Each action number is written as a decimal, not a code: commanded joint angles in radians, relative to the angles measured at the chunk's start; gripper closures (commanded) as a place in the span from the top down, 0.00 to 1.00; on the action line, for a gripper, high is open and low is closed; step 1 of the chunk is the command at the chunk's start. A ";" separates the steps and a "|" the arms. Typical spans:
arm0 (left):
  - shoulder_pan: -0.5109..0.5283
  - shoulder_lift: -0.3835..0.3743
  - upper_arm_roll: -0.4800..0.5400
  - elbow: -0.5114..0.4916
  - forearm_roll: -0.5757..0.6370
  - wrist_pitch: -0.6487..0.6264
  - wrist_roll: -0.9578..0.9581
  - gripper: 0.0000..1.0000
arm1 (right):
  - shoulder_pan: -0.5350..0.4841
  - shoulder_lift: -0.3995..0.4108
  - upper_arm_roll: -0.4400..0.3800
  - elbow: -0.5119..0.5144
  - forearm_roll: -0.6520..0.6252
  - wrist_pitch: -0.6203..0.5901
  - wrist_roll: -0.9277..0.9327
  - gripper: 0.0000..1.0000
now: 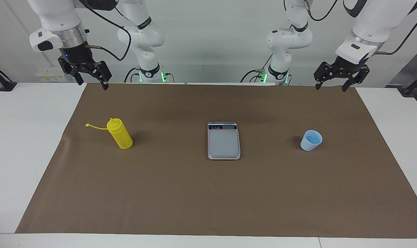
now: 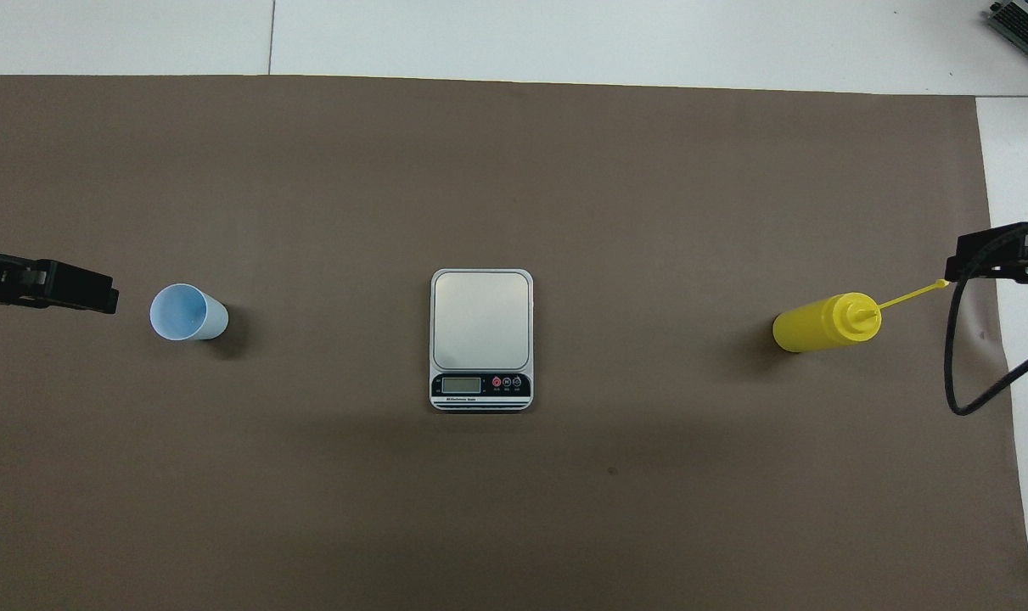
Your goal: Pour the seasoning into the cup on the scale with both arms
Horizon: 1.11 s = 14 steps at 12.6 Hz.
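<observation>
Scale [image 1: 223,141] centre, btwn seasoning [image 1: 120,133] & cup [image 1: 311,140].

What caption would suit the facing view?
Yellow bottle, scale and blue cup in a row; both arms' tools wait open above.

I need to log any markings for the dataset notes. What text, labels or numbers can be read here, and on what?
No text can be read.
Scale: small white print under its display and marks on its three round buttons, too small to read.
Display: no digits legible.
Yellow bottle and blue cup: no markings visible.
</observation>
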 commanded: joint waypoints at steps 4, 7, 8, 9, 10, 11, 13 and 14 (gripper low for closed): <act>0.003 -0.016 0.007 -0.025 0.007 0.017 0.065 1.00 | -0.014 0.040 0.005 0.058 -0.020 -0.063 0.017 1.00; 0.002 -0.017 0.007 -0.025 0.007 0.011 0.065 1.00 | -0.026 0.029 0.002 0.049 -0.017 -0.063 0.014 1.00; 0.002 -0.017 0.007 -0.025 0.007 0.012 0.065 1.00 | -0.028 0.022 0.000 0.047 -0.017 -0.063 0.016 1.00; 0.003 -0.017 0.007 -0.027 0.007 0.017 0.065 1.00 | -0.028 0.021 0.002 0.047 -0.017 -0.066 0.014 1.00; 0.005 -0.017 0.007 -0.030 0.007 0.023 0.067 1.00 | -0.028 0.021 0.002 0.050 -0.009 -0.080 0.013 1.00; 0.005 -0.017 0.007 -0.033 0.007 0.034 0.068 1.00 | -0.027 0.020 0.002 0.050 -0.006 -0.086 0.013 1.00; 0.003 -0.017 0.007 -0.034 0.007 0.038 0.063 1.00 | -0.026 0.018 0.004 0.050 -0.003 -0.085 0.011 1.00; 0.003 -0.017 0.007 -0.036 0.007 0.040 0.067 1.00 | -0.025 0.015 0.004 0.046 -0.001 -0.074 0.010 1.00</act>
